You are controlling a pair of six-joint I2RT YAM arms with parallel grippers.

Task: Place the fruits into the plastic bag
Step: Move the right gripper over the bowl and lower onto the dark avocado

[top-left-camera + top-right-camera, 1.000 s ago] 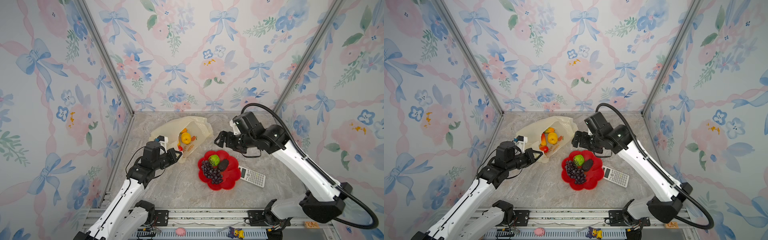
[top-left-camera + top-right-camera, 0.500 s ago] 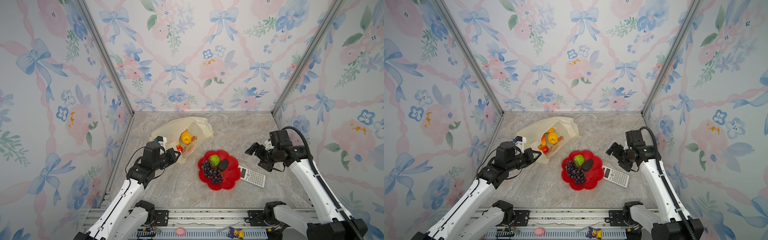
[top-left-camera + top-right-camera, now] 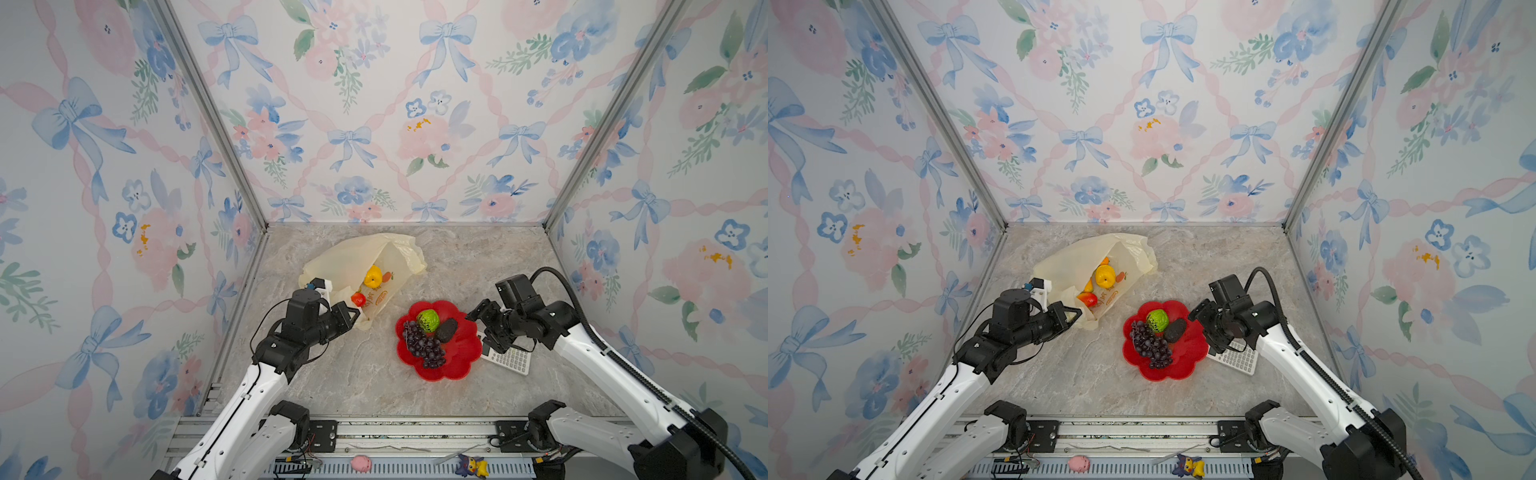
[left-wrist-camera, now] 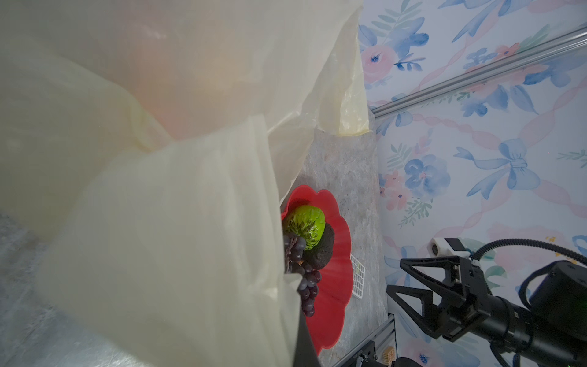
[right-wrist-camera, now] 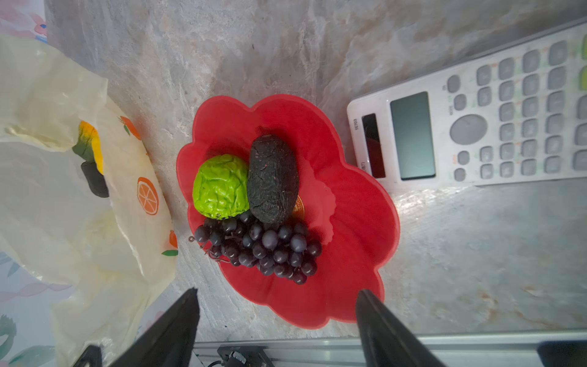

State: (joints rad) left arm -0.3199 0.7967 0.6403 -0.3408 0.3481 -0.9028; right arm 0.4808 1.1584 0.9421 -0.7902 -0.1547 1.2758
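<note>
We log the right gripper [image 5: 278, 291] spread and empty beside the red flower-shaped dish [image 5: 359, 222], and judge it must next close on the dark avocado [image 5: 273, 178], green ball [image 5: 220, 187] or purple grape bunch [image 5: 260, 248], while the left gripper [image 3: 353, 314] pinches open the crinkly pale-yellow plastic bag [image 3: 353, 257], with the lumpy yellow fruit [image 3: 373, 275] and red apple [image 3: 358, 298] inside.

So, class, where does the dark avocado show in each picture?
In a top view: avocado in the red dish, beside the green ball.
In a top view: avocado, same spot.
Left wrist: avocado beside the green ball.
Right wrist: avocado in full view.
Shared landmark: the red dish.
</note>
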